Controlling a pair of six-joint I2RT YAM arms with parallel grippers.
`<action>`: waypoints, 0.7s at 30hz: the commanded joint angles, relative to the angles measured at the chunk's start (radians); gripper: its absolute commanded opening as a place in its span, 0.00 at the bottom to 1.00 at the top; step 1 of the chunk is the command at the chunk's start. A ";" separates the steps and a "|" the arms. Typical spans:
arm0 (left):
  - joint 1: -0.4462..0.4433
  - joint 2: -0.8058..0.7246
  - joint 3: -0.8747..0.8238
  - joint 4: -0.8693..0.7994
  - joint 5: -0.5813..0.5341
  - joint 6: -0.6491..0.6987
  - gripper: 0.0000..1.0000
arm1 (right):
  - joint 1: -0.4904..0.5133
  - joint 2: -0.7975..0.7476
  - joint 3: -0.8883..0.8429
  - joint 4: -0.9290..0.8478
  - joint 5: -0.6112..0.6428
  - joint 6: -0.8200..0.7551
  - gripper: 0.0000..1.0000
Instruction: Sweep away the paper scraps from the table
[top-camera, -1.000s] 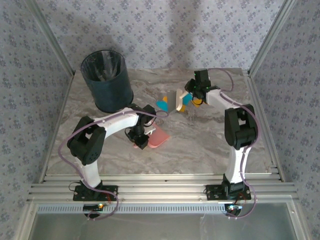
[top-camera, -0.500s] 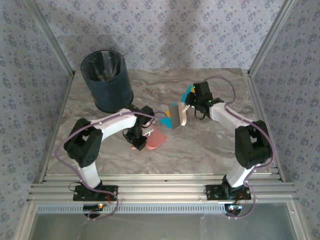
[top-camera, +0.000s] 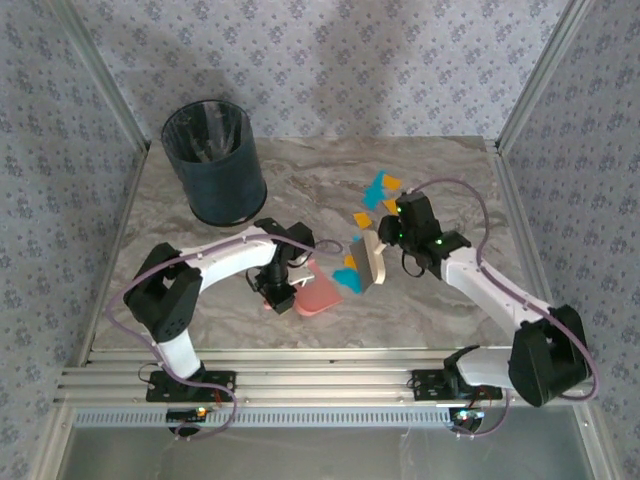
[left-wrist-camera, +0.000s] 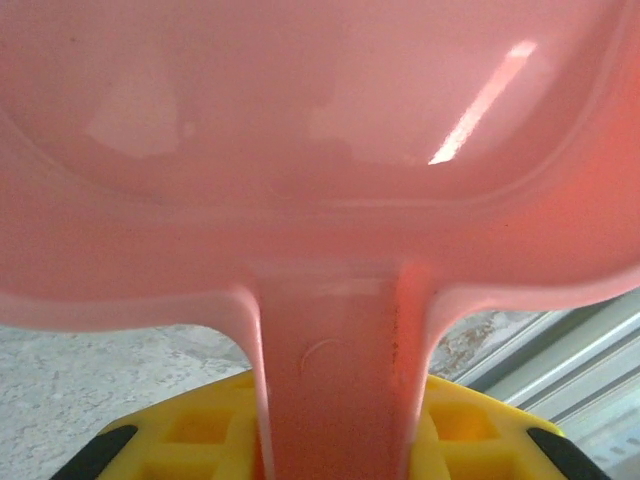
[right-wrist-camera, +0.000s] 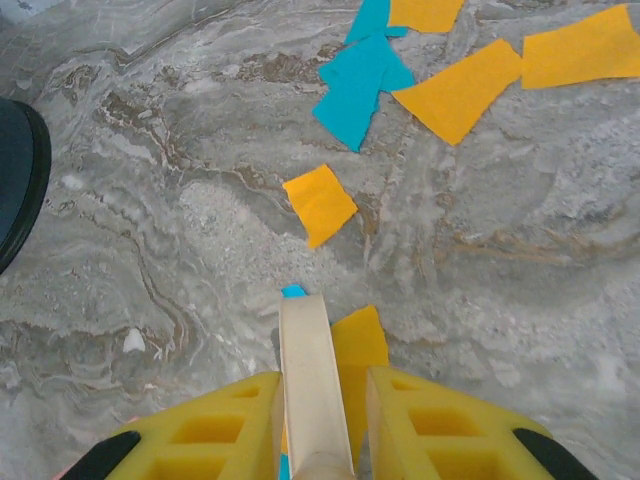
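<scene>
1. Left pincer (left-wrist-camera: 330, 445) pinches the pink dustpan (left-wrist-camera: 300, 130) by its handle.
2. Right pincer (right-wrist-camera: 320, 420) pinches a beige brush (right-wrist-camera: 308, 350).
3. Paper scraps (right-wrist-camera: 319, 204) lie scattered on the tabletop (right-wrist-camera: 150, 250), two against the brush.
4. Dark bin (top-camera: 215, 165) stands far left; contents indiscernible.

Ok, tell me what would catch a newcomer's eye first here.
The teal and orange scraps strewn on the grey table, right of its middle, stand out most. Next comes the pink dustpan in the left hand, near centre, with the right hand holding a beige brush just beside it. A dark bin stands at the far left.
</scene>
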 joint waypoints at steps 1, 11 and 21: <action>-0.023 -0.052 -0.007 -0.022 0.058 0.089 0.00 | 0.005 -0.089 -0.027 -0.015 -0.022 -0.029 0.00; -0.051 -0.028 0.023 -0.046 0.042 0.133 0.00 | 0.001 -0.212 -0.026 -0.034 0.040 -0.104 0.00; -0.059 0.020 0.061 -0.075 0.040 0.119 0.00 | -0.069 -0.146 0.040 -0.054 0.179 -0.304 0.00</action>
